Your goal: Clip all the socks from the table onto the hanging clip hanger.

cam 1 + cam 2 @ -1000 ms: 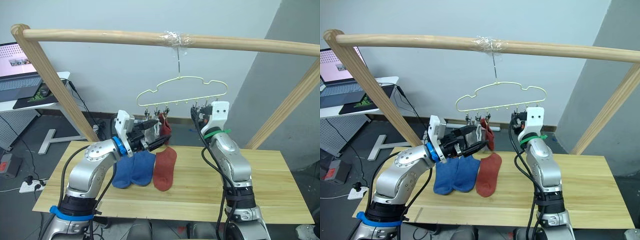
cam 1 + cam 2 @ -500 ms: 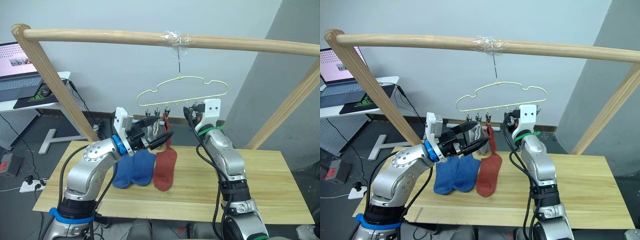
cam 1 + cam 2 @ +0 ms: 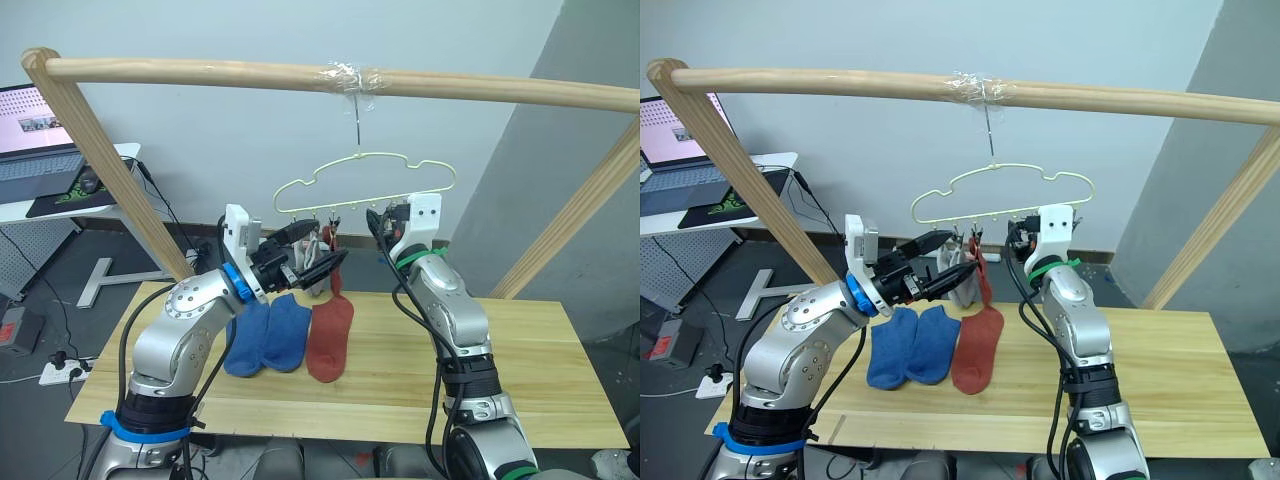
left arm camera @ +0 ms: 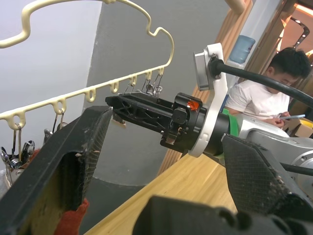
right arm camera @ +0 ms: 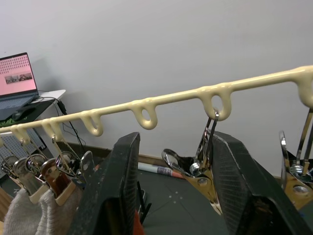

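I am seeing even, soft indoor light across the head views, with faint shadows lying under the socks (image 3: 305,335) near the table's (image 3: 520,400) far edge. Close fingers (image 4: 63,166) are blurring in the left wrist view; warm lamps are glaring behind.

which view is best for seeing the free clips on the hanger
The right wrist view: one empty metal clip hangs between the right gripper fingers, under the clip hanger bar. The eye views show the whole hanger but its clips tiny. The left wrist view shows the clips small, partly behind the right gripper.
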`<move>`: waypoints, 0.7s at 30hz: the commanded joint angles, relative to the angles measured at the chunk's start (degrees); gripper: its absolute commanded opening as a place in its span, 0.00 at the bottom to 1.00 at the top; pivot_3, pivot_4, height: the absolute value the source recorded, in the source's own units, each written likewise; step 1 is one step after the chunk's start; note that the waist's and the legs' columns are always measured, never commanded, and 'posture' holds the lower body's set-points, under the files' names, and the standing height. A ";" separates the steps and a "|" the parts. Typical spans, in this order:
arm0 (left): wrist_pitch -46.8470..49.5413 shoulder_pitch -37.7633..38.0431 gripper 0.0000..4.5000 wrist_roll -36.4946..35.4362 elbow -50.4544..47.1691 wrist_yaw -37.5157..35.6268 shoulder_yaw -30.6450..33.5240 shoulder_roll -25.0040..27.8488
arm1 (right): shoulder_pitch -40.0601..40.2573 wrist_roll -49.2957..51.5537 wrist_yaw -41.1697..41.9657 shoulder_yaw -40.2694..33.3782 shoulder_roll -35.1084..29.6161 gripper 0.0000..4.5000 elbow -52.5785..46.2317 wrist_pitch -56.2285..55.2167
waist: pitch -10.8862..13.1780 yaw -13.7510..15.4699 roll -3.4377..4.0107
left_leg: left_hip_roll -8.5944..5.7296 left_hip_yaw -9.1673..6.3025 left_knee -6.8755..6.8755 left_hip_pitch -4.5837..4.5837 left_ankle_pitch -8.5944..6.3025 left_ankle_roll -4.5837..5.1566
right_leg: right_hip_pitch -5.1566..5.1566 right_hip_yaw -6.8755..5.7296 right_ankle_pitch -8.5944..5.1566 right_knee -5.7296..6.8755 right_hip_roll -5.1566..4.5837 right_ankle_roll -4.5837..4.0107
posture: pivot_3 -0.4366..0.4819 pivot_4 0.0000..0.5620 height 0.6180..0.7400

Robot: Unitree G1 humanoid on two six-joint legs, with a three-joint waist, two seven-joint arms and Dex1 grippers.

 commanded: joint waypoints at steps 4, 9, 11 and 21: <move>-0.01 -1.36 0.92 -1.02 -2.61 0.60 0.48 -0.39 | -1.79 0.82 0.49 -0.24 -0.18 0.49 0.05 -1.86 | 0.00 0.00 0.00 | 0.00 0.00 0.00 0.00 0.00 0.00 | 0.00 0.01 0.00 0.00 0.00 0.00 | 0.65 0.13 1.00; 0.02 -1.56 0.92 -1.02 -2.55 0.69 0.46 -0.40 | -2.19 0.56 0.53 -0.14 -0.31 0.44 1.21 -2.27 | 0.00 0.01 0.00 | 0.00 0.00 -0.01 0.00 0.00 0.00 | 0.00 0.00 0.00 0.00 0.00 0.00 | 0.65 0.13 1.00; 0.10 -1.64 0.92 -1.06 -2.64 0.83 0.46 -0.44 | -2.29 0.49 0.43 -0.19 -0.36 0.35 1.50 -2.41 | 0.00 0.01 0.00 | 0.00 0.00 0.00 0.00 0.00 0.00 | 0.00 0.00 0.00 0.00 0.00 0.00 | 0.65 0.13 1.00; -0.22 -0.27 0.92 0.43 -2.87 1.30 -1.19 -0.72 | -2.57 0.95 0.13 -1.51 -0.80 0.00 2.09 -3.03 | 0.01 0.00 0.01 | 0.00 0.00 -0.02 0.00 0.00 0.00 | -0.01 0.01 0.00 -0.01 0.00 0.00 | 0.65 0.14 1.00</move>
